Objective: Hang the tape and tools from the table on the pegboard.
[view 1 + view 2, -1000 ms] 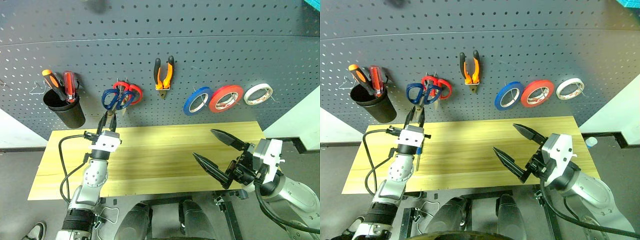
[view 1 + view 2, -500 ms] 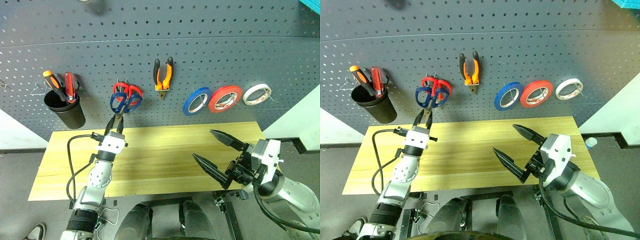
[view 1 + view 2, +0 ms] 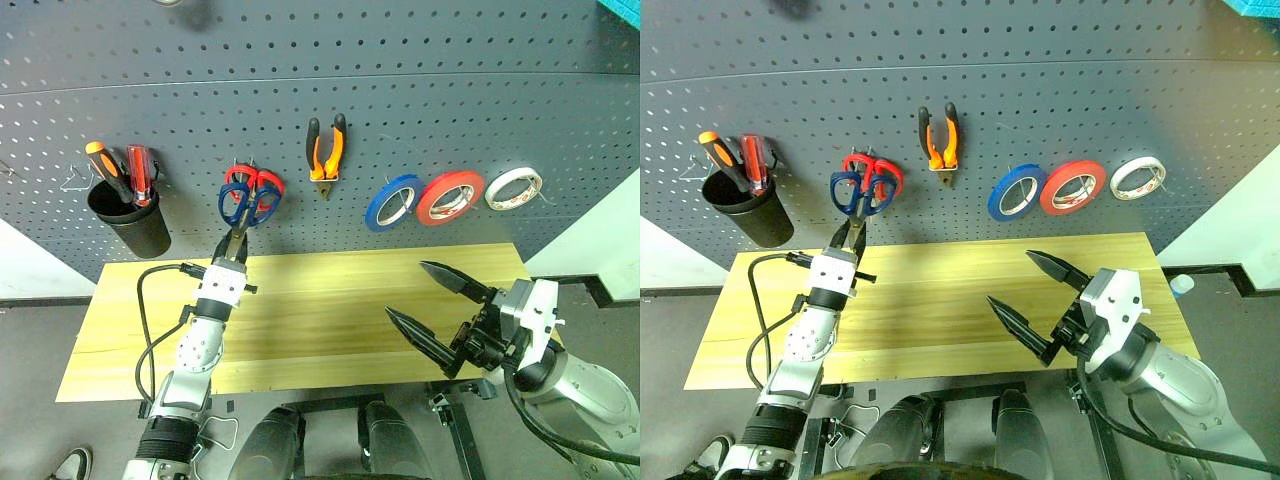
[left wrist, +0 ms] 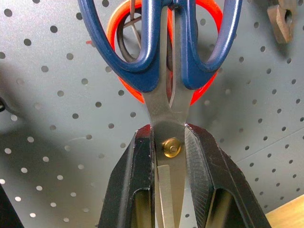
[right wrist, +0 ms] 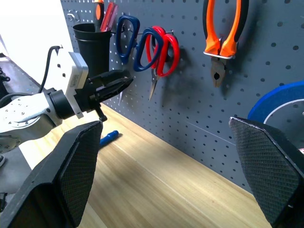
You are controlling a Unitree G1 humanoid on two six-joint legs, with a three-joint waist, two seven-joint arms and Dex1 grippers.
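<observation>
Tape (image 3: 451, 196) and pliers (image 3: 328, 146) hang on the pegboard (image 3: 420, 90); left gripper (image 4: 171, 142) pinches the blue scissors (image 3: 243, 205) at their hook; right fingers (image 3: 455, 277) spread; screwdriver (image 5: 109, 137) waits on the table (image 3: 330, 300).

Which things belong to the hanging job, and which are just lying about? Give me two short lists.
Job:
- blue-handled scissors, in the left gripper at the pegboard
- pliers, hung
- red-orange tape, hung
- blue screwdriver, on the table

Lying about:
- red-handled scissors
- blue roll
- white roll
- black cup of screwdrivers
</observation>
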